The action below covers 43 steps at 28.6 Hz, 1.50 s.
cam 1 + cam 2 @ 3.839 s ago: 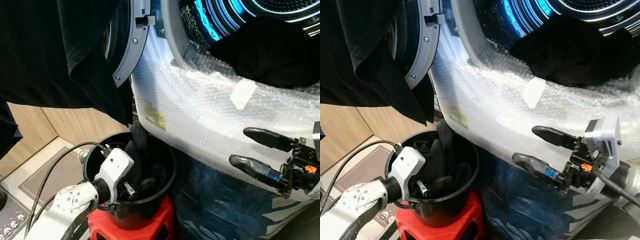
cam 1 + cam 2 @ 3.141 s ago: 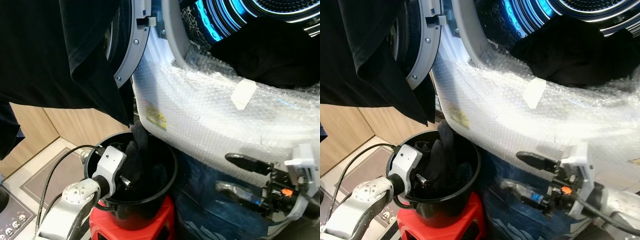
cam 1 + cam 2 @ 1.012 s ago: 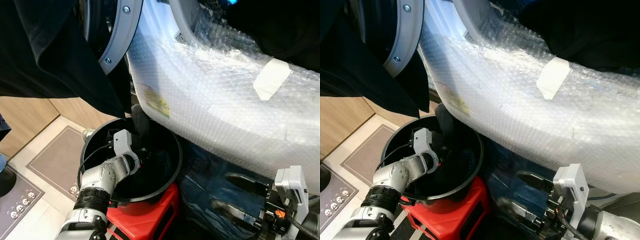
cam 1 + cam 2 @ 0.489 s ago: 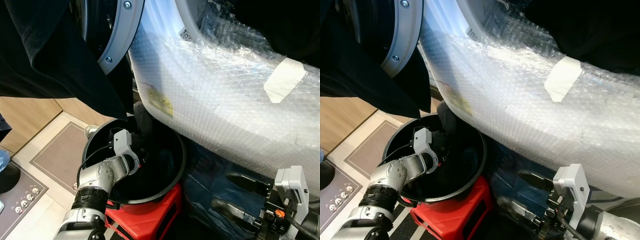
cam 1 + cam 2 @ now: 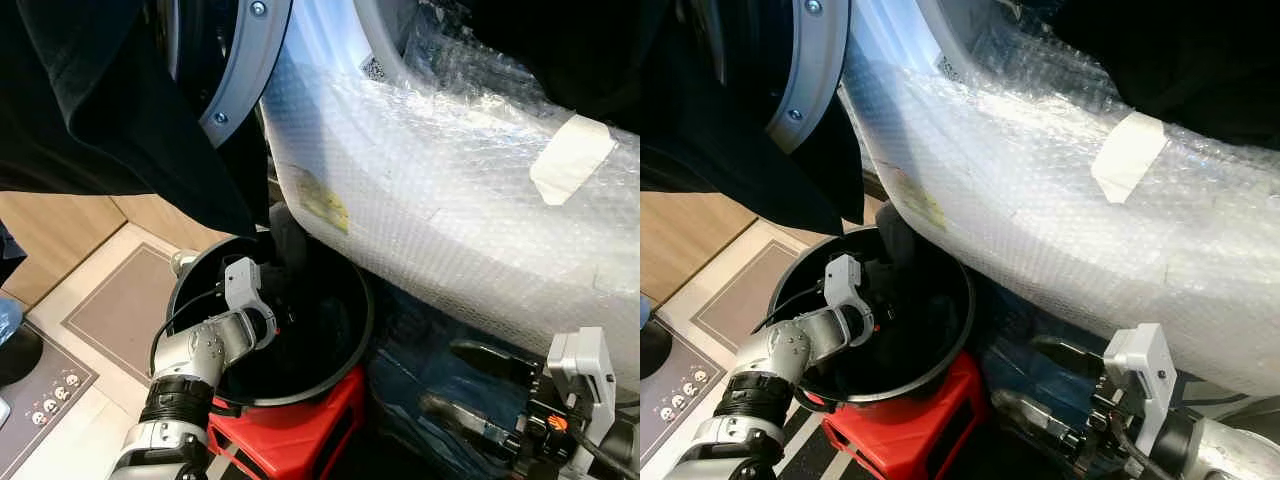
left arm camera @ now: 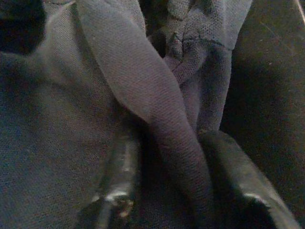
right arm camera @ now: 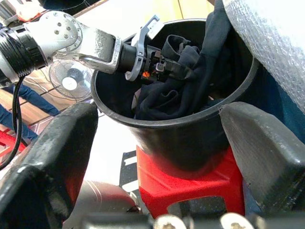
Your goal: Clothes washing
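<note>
Left gripper [image 7: 164, 70] fingers are pinching a fold of dark crumpled clothing [image 7: 176, 88], tips mostly buried in cloth. It's piling inside the round black plastic bucket [image 5: 350, 345], one strip draping up over the far rim. Right gripper [image 5: 478, 390] is hanging wide open nearby.

A black bucket [image 5: 352, 345] sits on a bright red stool [image 5: 300, 430]. The clothes [image 7: 174, 88] inside it are black, showing dark blue-grey with a fine knit weave close up. The washer [image 5: 450, 200] is white under clear bubble wrap, with a small yellow sticker [image 5: 322, 200] and a strip of beige tape [image 5: 572, 160]. Its door ring [image 5: 240, 70] is silver-grey. A black garment [image 5: 90, 110] hangs over the door. The left arm [image 5: 195, 350] is silver with a white wrist block. The floor [image 5: 110, 320] is pale grey tile with a lighter border, and the wall panel [image 5: 50, 235] is light wood.
</note>
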Available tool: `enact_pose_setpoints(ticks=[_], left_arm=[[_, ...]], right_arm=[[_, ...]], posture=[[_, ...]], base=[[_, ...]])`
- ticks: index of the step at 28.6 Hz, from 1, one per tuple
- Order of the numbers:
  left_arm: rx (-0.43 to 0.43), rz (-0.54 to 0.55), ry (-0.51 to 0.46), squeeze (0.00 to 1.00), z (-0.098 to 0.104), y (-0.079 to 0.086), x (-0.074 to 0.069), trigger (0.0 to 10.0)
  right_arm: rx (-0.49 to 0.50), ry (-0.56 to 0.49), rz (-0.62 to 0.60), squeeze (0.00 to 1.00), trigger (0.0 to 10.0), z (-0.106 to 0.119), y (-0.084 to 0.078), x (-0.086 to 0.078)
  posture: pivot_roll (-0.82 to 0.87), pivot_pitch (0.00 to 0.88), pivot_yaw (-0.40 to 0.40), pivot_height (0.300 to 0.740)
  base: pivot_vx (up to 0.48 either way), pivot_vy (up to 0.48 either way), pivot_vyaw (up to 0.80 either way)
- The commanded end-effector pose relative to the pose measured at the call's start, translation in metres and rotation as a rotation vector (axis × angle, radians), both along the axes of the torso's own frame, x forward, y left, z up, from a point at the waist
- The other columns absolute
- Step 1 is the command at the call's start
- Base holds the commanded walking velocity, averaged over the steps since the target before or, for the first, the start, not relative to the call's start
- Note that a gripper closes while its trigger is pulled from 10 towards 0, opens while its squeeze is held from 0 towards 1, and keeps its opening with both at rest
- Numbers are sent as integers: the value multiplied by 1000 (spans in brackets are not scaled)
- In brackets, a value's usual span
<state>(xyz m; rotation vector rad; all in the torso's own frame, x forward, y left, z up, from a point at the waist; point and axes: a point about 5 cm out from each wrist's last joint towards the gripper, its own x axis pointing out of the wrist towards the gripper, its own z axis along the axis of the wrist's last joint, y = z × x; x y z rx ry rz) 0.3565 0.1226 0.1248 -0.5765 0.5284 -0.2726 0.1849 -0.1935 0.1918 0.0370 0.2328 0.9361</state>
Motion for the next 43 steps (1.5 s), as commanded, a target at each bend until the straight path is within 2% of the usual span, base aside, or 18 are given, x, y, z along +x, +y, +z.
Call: enact_pose_setpoints(ticks=[1, 13, 18, 22, 25, 31, 37, 43], left_arm=[[6, -10, 16, 0, -4, 2, -3, 0], [31, -26, -11, 0, -1, 2, -5, 0], [54, -66, -57, 0, 2, 0, -9, 0], [124, -120, -151, 0, 7, -5, -15, 0], [135, -135, -217, 0, 12, -8, -20, 0], [149, -153, -266, 0, 17, -11, -27, 0], [259, -231, -407, 0, 26, -18, -40, 0], [275, -235, -432, 0, 28, -18, -43, 0]], right_arm=[[-5, 4, 8, 0, 10000, -1, 2, -1], [-3, -4, 4, 0, 10000, -2, 4, 2], [-1, -8, 4, 0, 10000, -3, 5, 5], [2, -19, 4, 0, 10000, -2, 7, 8], [5, -28, 5, 0, 10000, -2, 8, 11], [7, -37, 8, 0, 10000, -2, 9, 15], [7, -52, 17, 0, 10000, -1, 9, 20], [7, -53, 18, 0, 10000, -1, 10, 21]], posture=[[-134, 264, 68, 740], [-126, 254, 74, 740], [-118, 243, 76, 740], [-113, 236, 78, 740], [-105, 223, 80, 740], [-99, 211, 78, 740], [-92, 197, 71, 740], [-92, 197, 71, 740]], base=[[0, 0, 0], [0, 0, 0], [0, 0, 0], [0, 0, 0], [0, 0, 0], [0, 0, 0], [0, 0, 0], [0, 0, 0]])
